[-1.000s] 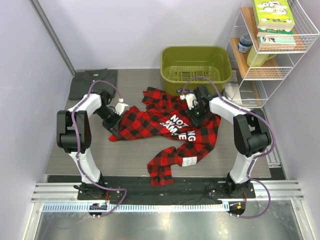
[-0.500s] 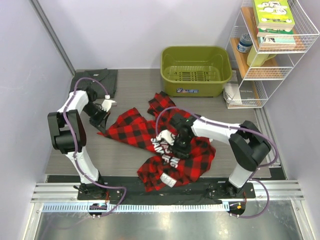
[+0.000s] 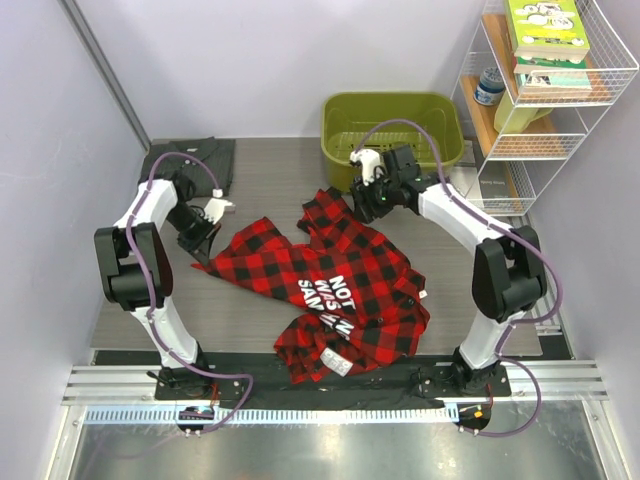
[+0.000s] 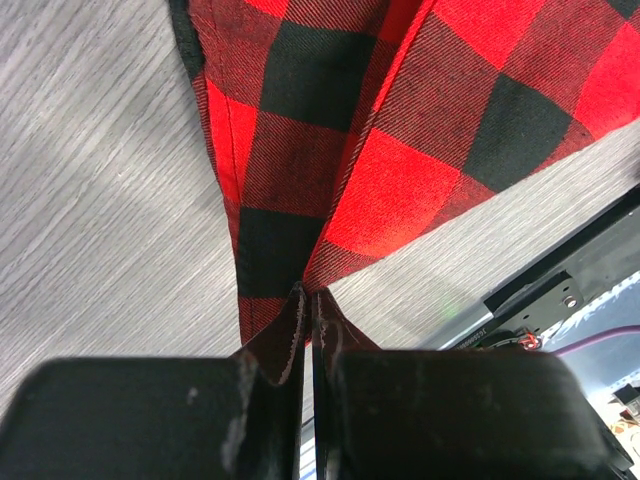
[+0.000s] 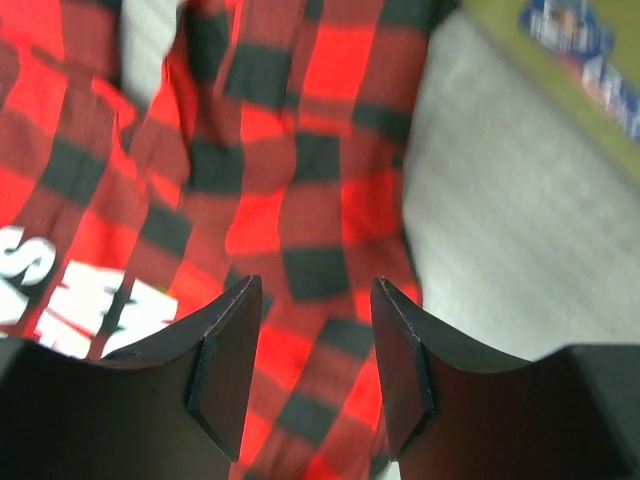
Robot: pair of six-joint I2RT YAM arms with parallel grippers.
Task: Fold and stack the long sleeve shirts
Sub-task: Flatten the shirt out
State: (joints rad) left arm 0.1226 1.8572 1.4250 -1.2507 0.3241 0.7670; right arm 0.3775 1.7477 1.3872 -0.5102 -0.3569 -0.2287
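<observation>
The red-and-black plaid shirt (image 3: 330,285) lies crumpled across the middle of the table, white lettering facing up and a white label near its front edge. My left gripper (image 3: 203,240) is shut on the shirt's left edge; in the left wrist view the plaid cloth (image 4: 330,150) runs out from between the closed fingers (image 4: 290,330). My right gripper (image 3: 368,205) is open and empty, hovering above the shirt's far end; the plaid (image 5: 300,200) shows blurred between the spread fingers (image 5: 225,350). The dark grey shirt (image 3: 185,165) lies folded at the far left corner.
An olive green basket (image 3: 392,140) stands at the back, just behind my right gripper. A white wire shelf (image 3: 545,100) with books stands at the far right. A black rail (image 3: 330,370) runs along the near table edge.
My right gripper has let go of the plaid shirt near the front and swung back to the shirt's far end by the basket. The shirt now lies more spread out. My left gripper has shut.
</observation>
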